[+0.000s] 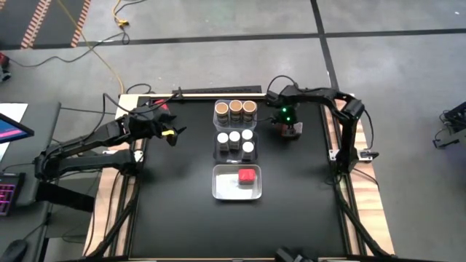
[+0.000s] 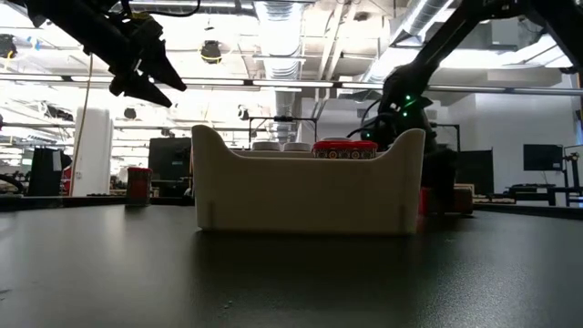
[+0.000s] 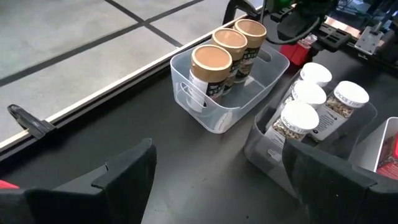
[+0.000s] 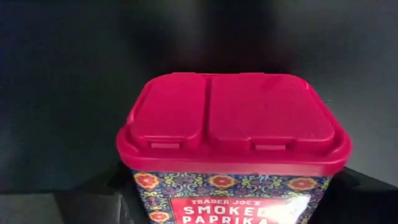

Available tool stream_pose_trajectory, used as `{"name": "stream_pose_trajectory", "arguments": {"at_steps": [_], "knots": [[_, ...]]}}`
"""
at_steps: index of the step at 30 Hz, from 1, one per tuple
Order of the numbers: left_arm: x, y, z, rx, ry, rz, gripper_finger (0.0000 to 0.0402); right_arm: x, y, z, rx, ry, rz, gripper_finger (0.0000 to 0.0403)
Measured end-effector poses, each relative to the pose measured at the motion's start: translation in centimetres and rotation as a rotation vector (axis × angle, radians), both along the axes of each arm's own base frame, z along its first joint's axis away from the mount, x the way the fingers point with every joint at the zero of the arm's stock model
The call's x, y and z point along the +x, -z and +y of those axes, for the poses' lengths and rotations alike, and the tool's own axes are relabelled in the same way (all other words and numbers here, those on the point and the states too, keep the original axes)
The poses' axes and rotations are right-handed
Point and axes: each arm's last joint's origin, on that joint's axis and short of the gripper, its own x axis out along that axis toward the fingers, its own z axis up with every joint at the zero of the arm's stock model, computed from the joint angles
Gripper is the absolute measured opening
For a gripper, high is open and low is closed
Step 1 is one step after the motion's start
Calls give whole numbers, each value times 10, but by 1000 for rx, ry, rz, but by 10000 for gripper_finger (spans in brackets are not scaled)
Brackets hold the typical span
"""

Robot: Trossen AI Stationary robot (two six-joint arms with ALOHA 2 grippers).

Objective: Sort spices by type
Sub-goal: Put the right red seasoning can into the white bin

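Observation:
A spice tin with a red square lid [image 4: 233,118] stands on the black table to the right of the bins, and my right gripper [image 1: 290,131] is down over it, shut on it. Three tan-topped jars [image 1: 235,109] stand in the far clear bin. Several white-topped jars [image 1: 237,140] fill the middle bin. One red-topped tin [image 1: 248,176] sits in the near bin. My left gripper [image 1: 171,131] hangs open above the table's left side, holding nothing, and looks toward the bins [image 3: 236,93]. My right gripper pinches the red-lidded tin between its two fingers, one finger [image 4: 93,196] on each side of the patterned body [image 4: 149,186] under the lid. The fingers come from above, pointing steeply down. The tin stands upright; its foot is out of the wrist view.
The three bins stand in a row down the table's middle, the near one [image 1: 218,191] mostly bare. Open black table lies to the left, right and near side of the row. A wooden strip [image 1: 218,93] runs along the far edge.

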Motion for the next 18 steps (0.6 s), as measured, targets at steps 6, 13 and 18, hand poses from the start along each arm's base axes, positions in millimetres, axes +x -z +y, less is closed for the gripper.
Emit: {"name": "stream_pose_trajectory", "arguments": {"at_steps": [6, 13, 18], "knots": [[0, 0, 0, 2, 1, 1, 332, -5, -21, 5, -19, 53, -29, 310], [0, 0, 0, 3, 2, 1, 332, -22, -97, 24, -93, 194, -249, 310], [0, 0, 0, 1, 0, -3, 332, -44, -161, 51, -127, 276, -648, 310]]}}
